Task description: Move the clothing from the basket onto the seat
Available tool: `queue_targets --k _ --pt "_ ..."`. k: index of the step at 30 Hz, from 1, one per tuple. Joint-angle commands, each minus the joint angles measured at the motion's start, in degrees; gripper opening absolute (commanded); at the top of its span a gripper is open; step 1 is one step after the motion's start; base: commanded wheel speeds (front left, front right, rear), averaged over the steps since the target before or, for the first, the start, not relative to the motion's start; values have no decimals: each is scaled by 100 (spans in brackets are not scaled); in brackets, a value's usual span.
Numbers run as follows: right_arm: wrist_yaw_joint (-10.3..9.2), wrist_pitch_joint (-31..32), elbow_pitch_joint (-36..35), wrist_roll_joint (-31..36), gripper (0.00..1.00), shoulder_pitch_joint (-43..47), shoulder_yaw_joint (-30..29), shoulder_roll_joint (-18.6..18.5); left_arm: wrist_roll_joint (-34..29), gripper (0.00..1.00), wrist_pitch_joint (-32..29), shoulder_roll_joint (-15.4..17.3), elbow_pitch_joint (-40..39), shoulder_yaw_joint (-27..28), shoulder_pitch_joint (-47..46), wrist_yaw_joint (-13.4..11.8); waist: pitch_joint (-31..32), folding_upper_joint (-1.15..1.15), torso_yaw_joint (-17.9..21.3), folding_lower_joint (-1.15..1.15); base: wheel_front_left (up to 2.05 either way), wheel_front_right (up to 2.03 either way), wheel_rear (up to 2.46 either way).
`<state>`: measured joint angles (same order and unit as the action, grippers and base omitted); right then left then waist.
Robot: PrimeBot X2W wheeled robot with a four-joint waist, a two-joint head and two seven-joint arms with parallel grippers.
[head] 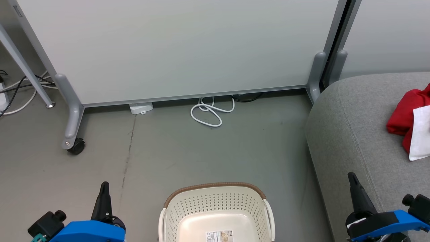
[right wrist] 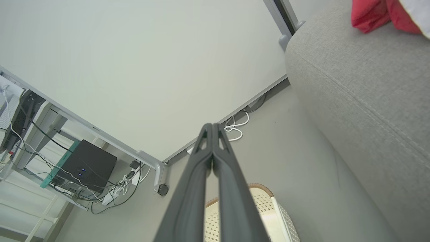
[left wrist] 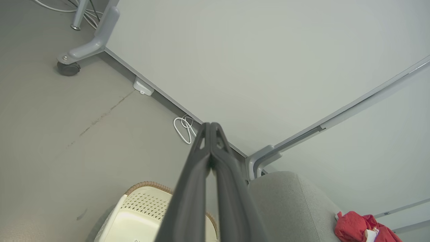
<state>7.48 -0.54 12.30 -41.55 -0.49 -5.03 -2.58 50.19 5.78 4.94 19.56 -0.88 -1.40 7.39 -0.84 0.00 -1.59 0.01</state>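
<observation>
Fingers of the left gripper (left wrist: pixel 210 128) and right gripper (right wrist: pixel 212 127) meet tip to tip, gripping nothing. A pale partition panel (head: pixel 174 50) on castors backs the grey floor (head: pixel 168 151). The seat (head: pixel 352 127) stands at right, the basket (head: pixel 215 201) on the floor between the grippers. Red clothing (head: pixel 404 114) lies on the seat. A white cable (head: pixel 210 112) coils at the panel's foot.

basket (head: pixel 215 205) on floor (head: pixel 168 151), clothing (head: pixel 403 114) on seat (head: pixel 349 134)
</observation>
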Motion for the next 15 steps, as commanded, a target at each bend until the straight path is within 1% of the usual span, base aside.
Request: queue_targets --k 1,2,15 --pt "1 40 -46 -273 0 -183 -22 -24 225 0 -61 3 -110 64 -179 6 2 0 4 -1 0 0 0" --pt "1 40 -46 -273 0 -183 -22 -24 225 0 -61 3 -110 64 -179 6 2 0 4 -1 0 0 0" --pt "2 179 -4 -1256 0 -272 -50 -29 1043 0 -304 -38 -208 205 -252 8 11 0 27 -1 0 0 0"
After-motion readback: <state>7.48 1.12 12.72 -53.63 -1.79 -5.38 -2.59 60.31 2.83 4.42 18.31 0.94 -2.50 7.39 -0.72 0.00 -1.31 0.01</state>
